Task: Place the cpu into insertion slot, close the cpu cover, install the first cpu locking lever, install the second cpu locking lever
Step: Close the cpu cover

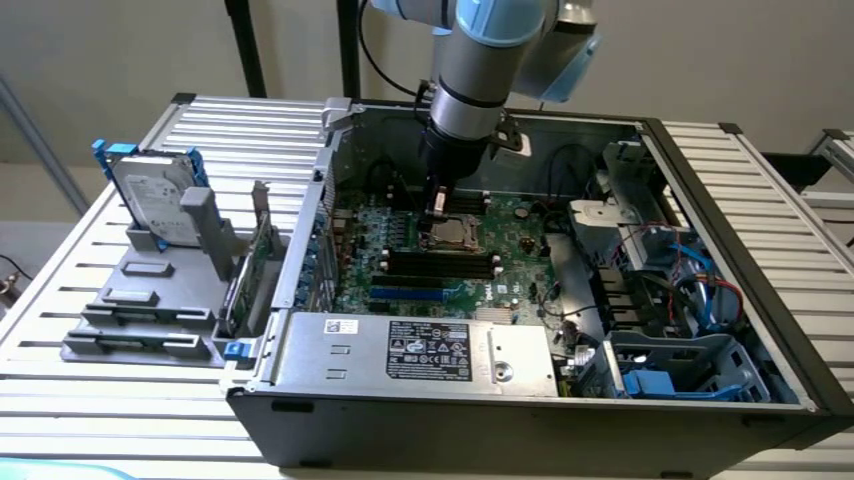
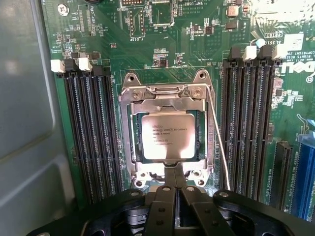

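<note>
**Exterior view.** The arm was recorded reaching down into the open computer case. The gripper was poised low over the motherboard.

**Wrist view.** The cpu was found seated flat in the insertion slot, between two banks of memory slots. The cpu cover lay down over it, the chip's top showing through the window. One thin wire locking lever was noted standing free along one side of the socket and was judged not latched. The jaws were seen drawn together with nothing held, the tip at the cover's near edge; contact could not be confirmed.

**Handling.** The chip is judged light, rigid and smooth-topped, with a fragile underside, so it is best taken by opposite edges only. The lever is judged springy and best engaged near its free end.
</note>
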`<state>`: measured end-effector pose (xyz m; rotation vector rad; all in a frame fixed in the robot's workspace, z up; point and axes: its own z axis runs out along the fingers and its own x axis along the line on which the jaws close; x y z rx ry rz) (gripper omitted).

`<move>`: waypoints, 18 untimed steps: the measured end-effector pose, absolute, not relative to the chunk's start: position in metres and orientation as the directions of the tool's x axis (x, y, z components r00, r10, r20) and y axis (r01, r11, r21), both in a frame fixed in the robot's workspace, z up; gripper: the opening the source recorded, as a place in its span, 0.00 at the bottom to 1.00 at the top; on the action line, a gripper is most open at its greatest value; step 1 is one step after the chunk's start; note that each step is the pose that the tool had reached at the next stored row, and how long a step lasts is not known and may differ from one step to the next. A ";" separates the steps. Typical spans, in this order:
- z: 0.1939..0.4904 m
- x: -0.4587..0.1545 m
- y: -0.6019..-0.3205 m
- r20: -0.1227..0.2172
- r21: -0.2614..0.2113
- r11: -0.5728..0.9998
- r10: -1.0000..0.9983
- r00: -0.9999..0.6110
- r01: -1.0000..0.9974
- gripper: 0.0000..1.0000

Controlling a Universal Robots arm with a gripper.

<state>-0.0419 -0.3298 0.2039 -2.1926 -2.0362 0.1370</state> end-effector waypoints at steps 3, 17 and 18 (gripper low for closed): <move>0.203 -0.042 -0.330 0.035 -0.169 -0.071 0.996 0.078 0.983 0.11; 0.223 -0.062 -0.340 0.040 -0.179 -0.072 0.996 0.080 0.981 0.11; 0.224 -0.064 -0.340 0.040 -0.179 -0.072 0.996 0.080 0.981 0.11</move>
